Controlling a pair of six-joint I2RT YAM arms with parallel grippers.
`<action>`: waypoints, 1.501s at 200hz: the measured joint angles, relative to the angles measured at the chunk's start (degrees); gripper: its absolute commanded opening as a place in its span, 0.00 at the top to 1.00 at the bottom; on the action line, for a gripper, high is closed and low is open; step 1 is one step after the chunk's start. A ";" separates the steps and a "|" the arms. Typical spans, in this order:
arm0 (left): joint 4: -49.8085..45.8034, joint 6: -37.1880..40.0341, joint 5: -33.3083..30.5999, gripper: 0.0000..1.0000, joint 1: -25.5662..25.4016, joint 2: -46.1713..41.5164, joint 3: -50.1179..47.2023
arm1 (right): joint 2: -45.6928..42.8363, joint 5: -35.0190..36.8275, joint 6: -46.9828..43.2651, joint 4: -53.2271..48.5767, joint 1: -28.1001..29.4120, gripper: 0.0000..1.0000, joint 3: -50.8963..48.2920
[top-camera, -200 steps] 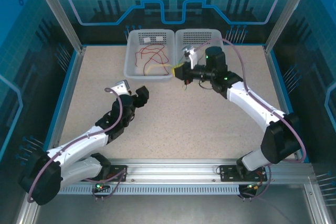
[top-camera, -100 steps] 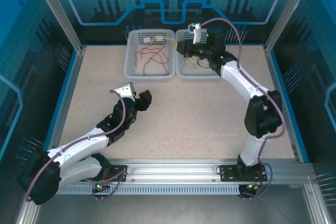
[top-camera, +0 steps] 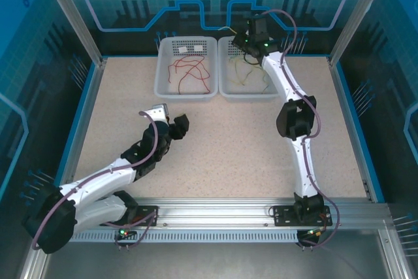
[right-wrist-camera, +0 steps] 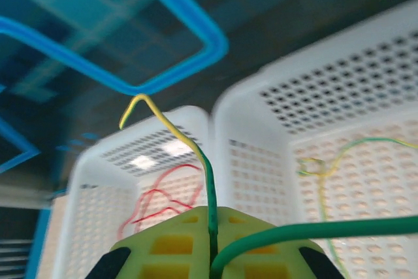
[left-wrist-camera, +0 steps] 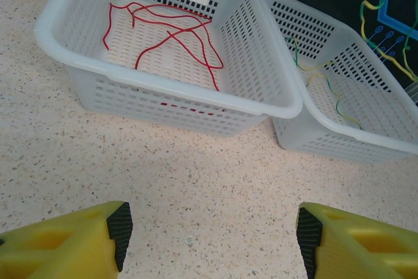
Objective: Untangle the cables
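White perforated plastic left basket (left-wrist-camera: 163,99) holds thin red wires (left-wrist-camera: 168,32); right basket (left-wrist-camera: 326,143), green-yellow wires (right-wrist-camera: 326,229), one pinched by the right hand (right-wrist-camera: 212,246). Left hand (left-wrist-camera: 212,236) gapes above the counter (left-wrist-camera: 196,181).

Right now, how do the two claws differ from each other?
The left claw is open and holds nothing; the right claw is shut on a green-and-yellow cable. The left claw hovers well above the bare table; the right claw is raised over the far end of the right basket. Both are made of the same yellow material.
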 measured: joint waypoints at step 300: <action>-2.12 2.73 -0.11 0.21 -0.26 0.50 1.03 | -17.97 16.44 -14.99 -6.38 2.60 0.00 -19.71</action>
